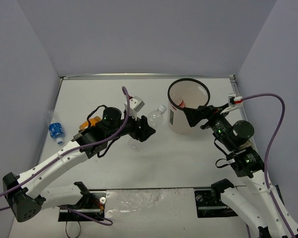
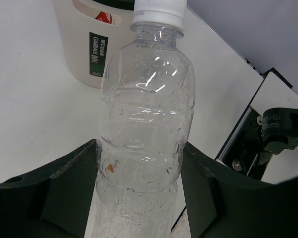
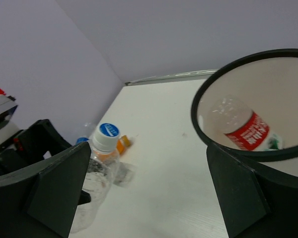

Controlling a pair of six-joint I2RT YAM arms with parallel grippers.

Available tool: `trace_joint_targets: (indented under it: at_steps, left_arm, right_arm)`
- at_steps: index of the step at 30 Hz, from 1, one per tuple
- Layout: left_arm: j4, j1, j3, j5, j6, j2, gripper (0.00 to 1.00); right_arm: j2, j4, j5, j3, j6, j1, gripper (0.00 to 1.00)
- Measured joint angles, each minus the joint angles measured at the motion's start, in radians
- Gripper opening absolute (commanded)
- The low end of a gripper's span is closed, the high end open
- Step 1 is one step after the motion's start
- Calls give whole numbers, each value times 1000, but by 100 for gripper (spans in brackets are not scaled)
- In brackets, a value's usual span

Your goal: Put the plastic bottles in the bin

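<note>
Top external view: the table (image 1: 154, 168) runs from the left wall to the right wall, with both arms reaching in from the near edge.
Blue bottle (image 1: 56, 130): lies at the far left, against the left wall, well apart from both grippers.
Orange bottle (image 1: 93, 121): lies on the table just behind the left arm's wrist, partly hidden by it; the right wrist view shows it (image 3: 123, 143) beyond the clear bottle.
Left gripper (image 1: 145, 128): left of centre, its fingers pinching the clear bottle, one on each side of the lower body (image 2: 139, 188).
Clear bottle (image 1: 155, 116): sits between the left gripper's fingers, its neck and cap sticking out past the fingertips. It is tilted, cap end toward the bin, and droplets cling to its inside (image 2: 146, 114). Whether its base touches the table I cannot tell.
Gap: the cap is near the bin's left wall but apart from it.
Bin (image 1: 176, 124): stands upright right of centre, toward the far side of the table; a dark label shows on its wall in the left wrist view (image 2: 79, 54).
Red bottle (image 3: 246, 130): lies inside the bin, on its side, against the inner wall.
Right gripper (image 1: 194, 115): at the bin's near right side, fingers spread wide and holding nothing (image 3: 149, 153). Its right finger overlaps the bin's rim in view; contact I cannot tell.
</note>
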Motion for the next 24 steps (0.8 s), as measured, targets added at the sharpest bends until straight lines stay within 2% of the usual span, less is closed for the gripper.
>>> trace_joint_targets:
  at_steps: [5,13,16,20,21,22,24]
  left_arm:
    - [15,-6,-4,12,-2,5,14]
    - [25,-11,-84,6,-24,-41,15]
    - [26,-12,-95,6,-29,-55,15]
    - [23,-12,-101,1,-36,-77,15]
    - [25,-11,-106,0,-39,-81,19]
    - [25,-11,-112,-1,-42,-88,49]
    - [23,-11,-115,-11,-44,-99,90]
  right_arm:
    - [134,212,-173,-52,111,26,100]
    - [346,285,-160,-74,140,252,98]
    - [387,319,-140,-74,137,319,85]
    - [424,382,-103,-74,147,359,50]
    - [429,394,-92,-72,141,366,36]
    - [430,394,-87,-72,146,367,31]
    - [438,401,-78,-73,145,370,23]
